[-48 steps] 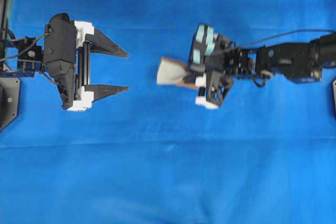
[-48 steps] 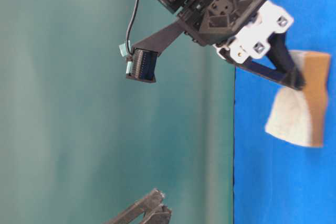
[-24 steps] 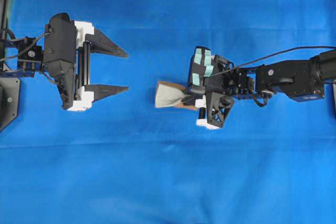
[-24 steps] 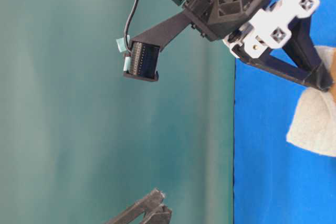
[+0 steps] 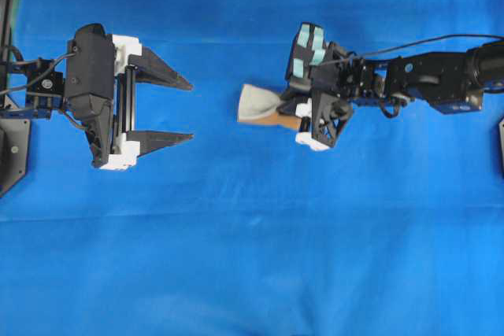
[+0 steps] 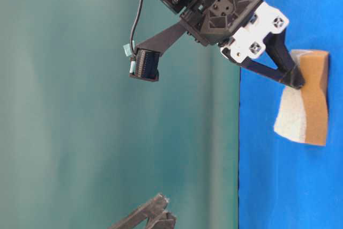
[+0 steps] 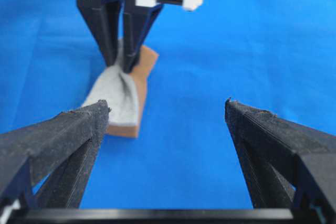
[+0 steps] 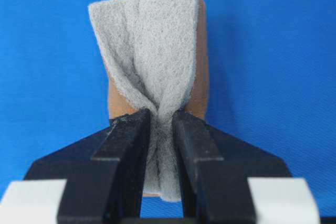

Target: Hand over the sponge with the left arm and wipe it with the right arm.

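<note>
The teal-patched black right end effector (image 5: 293, 112) pinches the soft grey-and-orange rectangular sponge (image 5: 258, 105) against the blue counter (image 5: 252, 257) for wiping, while the plain black left end effector (image 5: 189, 111) waits at nine o'clock, fully spread, empty

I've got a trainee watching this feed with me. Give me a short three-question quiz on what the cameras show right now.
1. True or false: the left gripper stands open and holds nothing.
2. Which side of the sponge faces the right wrist camera: (a) the orange-brown layer, (b) the grey speckled layer, (c) neither shows?
3. Fill in: the right gripper is shut on the ____, pinching it into a crease.

Key
1. True. Its fingers stand wide apart, short of the sponge.
2. b. The grey layer fills the view, with orange-brown showing only at the edges.
3. Sponge.
</note>
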### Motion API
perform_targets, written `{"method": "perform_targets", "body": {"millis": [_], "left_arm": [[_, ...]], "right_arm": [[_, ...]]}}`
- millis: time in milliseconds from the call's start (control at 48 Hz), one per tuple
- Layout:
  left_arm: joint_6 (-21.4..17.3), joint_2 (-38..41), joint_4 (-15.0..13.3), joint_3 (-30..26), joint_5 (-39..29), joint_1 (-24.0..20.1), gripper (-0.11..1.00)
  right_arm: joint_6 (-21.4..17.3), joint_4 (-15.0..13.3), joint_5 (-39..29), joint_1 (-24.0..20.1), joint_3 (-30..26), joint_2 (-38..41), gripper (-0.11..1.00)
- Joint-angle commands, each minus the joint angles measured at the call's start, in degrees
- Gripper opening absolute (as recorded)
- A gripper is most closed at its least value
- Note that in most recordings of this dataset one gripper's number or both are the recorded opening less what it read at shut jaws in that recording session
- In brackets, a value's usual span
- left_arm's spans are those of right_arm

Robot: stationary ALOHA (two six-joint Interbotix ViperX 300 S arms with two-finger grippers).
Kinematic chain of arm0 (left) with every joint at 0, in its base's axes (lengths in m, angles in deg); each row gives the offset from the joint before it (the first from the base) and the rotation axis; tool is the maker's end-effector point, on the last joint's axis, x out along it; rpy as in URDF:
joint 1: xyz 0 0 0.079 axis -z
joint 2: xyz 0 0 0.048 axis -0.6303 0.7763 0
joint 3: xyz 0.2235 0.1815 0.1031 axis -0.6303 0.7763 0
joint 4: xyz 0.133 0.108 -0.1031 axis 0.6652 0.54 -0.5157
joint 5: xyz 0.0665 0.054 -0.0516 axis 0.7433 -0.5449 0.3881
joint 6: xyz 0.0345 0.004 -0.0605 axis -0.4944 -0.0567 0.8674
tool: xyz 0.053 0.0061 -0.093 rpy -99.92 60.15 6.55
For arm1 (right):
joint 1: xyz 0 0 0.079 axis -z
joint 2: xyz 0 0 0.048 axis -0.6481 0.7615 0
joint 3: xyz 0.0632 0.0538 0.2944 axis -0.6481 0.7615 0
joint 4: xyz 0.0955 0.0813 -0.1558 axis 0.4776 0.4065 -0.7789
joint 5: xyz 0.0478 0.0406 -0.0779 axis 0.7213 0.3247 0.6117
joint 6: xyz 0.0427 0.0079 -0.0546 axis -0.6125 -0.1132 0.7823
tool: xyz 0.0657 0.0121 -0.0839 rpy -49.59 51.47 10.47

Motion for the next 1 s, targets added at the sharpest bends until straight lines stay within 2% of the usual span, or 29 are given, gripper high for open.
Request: {"method": "perform_targets", "body": {"millis": [0, 104, 229, 417, 563, 980], "left_arm": [[0.0, -0.26, -0.09, -0.79, 0.62, 0.18, 0.9], [0.0, -0.26, -0.09, -0.79, 0.62, 0.18, 0.9], [0.0, -0.26, -0.09, -0.79, 0.62, 0.18, 0.9], [0.0, -0.18, -0.09, -0.79, 0.7, 0.18, 0.9], [0.0, -0.18, -0.09, -0.79, 0.62, 0.18, 0.9], [0.0, -0.18, -0.18, -0.79, 0.88, 1.23, 0.9]], "right_arm": [[0.18, -0.26, 0.35, 1.05, -0.44, -1.58, 0.22], [-0.35, 0.0, 0.35, 0.18, -0.35, -1.58, 0.22], [-0.62, 0.97, 0.35, -3.08, -0.26, -1.49, 0.22], [-0.62, 4.31, 0.35, -9.4, -0.26, -1.05, 0.21], [-0.62, 5.98, 0.26, -12.3, -0.26, -1.05, 0.21], [-0.44, 6.15, -0.18, -10.99, -0.44, -1.05, 0.18]]}}
